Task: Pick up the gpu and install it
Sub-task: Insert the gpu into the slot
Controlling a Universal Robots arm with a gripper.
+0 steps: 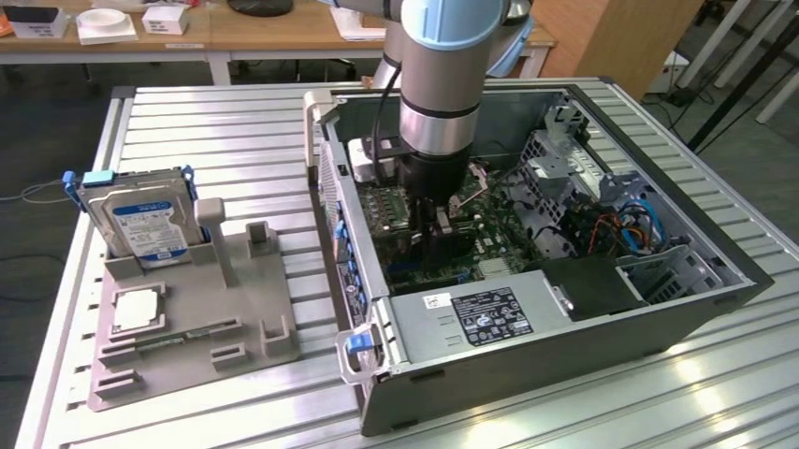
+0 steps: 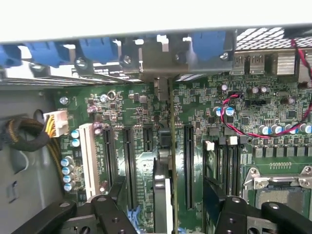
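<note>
- One thin dark green-brown gpu card (image 2: 171, 161) stands on edge in the green motherboard (image 2: 209, 117) of the open grey computer case (image 1: 649, 323) on the slatted metal table (image 1: 225, 122), its silvery end bracket (image 2: 161, 61) up against the case's rear wall.
- The black gripper (image 2: 165, 204) straddles the card with jaws spread wide, pads apart from both faces, gripping nothing.
- Judged: installation looks at its seating stage; any further move calls for a straight, clean path past the neighbouring black slots (image 2: 129, 161).

Tool (image 1: 435, 229) low inside open computer case (image 1: 699, 309)
</note>
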